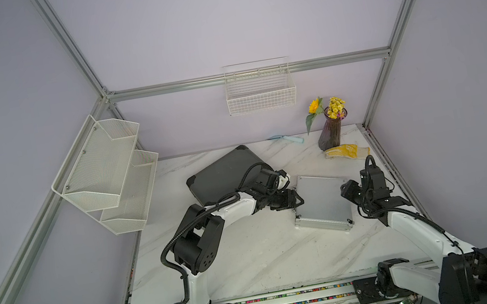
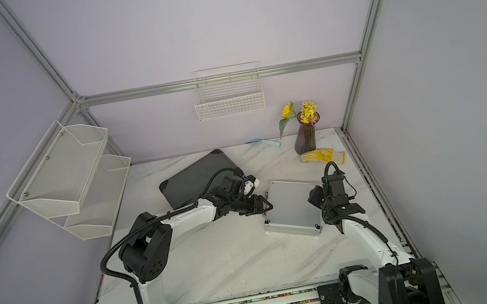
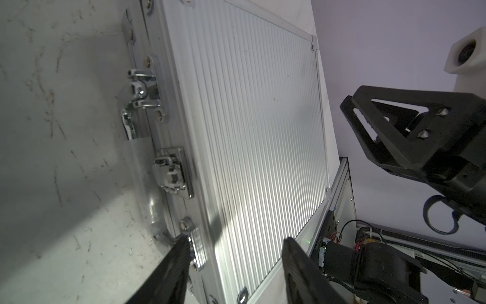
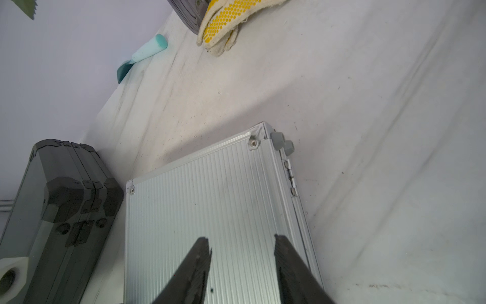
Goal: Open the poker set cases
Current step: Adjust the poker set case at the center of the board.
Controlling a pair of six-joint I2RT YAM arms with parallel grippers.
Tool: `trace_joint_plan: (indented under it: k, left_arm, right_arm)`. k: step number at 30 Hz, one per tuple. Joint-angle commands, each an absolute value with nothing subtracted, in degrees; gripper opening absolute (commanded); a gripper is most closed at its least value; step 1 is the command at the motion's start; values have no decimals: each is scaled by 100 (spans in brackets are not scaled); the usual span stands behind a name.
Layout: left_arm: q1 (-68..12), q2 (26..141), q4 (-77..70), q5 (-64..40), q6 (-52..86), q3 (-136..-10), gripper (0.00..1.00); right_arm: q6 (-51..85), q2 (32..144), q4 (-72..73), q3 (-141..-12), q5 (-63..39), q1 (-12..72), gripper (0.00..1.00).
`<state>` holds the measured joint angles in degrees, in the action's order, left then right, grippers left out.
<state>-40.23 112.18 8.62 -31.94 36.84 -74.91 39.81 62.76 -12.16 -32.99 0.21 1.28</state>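
Note:
The smaller ribbed silver poker set case [image 1: 322,200] lies flat and closed at the table's right centre. The larger dark grey case [image 1: 222,173] with black corner caps lies closed behind it to the left. My left gripper [image 1: 296,202] is at the silver case's left side, where the chrome latches [image 3: 172,172] are. In the left wrist view it [image 3: 236,244] is open: one fingertip [image 3: 184,244] touches a latch plate, the other hangs over the lid. My right gripper [image 4: 242,242] hovers open over the lid near the hinge side [image 4: 290,176], holding nothing.
A purple vase with yellow flowers [image 1: 329,131] and a yellow-dotted glove [image 1: 347,152] sit at the back right. A teal scoop [image 1: 287,139] lies by the back wall. A wire basket [image 1: 260,93] and mesh shelves [image 1: 105,172] hang on the walls.

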Motion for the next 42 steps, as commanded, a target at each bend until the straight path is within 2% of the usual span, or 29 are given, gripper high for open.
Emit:
trace_joint_plan:
  k: [1, 7, 15, 19, 26, 28, 33, 42]
  left_arm:
    - [-4102, 11351, 774, -3334, 3654, -7851, 54]
    - [-4158, 11358, 775, -3287, 3690, -7786, 51]
    - [-4247, 11430, 769, -3200, 3815, -7757, 38]
    - [-4313, 11428, 780, -3160, 3847, -7744, 35]
    - [-4509, 11338, 757, -3053, 4053, -7628, 35]
    - [-4594, 11288, 697, -2991, 4125, -7562, 35]
    - [-4830, 11181, 436, -2962, 4357, -7393, 35]
    - [-5188, 11175, 213, -2996, 4601, -7399, 35]
  right_arm:
    - [4043, 6261, -1424, -3180, 206, 105, 45]
    - [3921, 6514, -1306, -3163, 100, 104, 43]
    - [3771, 6739, -1029, -3111, -214, 105, 42]
    - [3682, 6854, -915, -3137, -399, 105, 41]
    - [3533, 7027, -475, -3042, -782, 106, 41]
    - [3533, 7100, -331, -3032, -884, 105, 36]
    - [3534, 7498, -151, -3218, -1190, 105, 32]
    - [3647, 8135, 232, -3422, -1572, 105, 31]
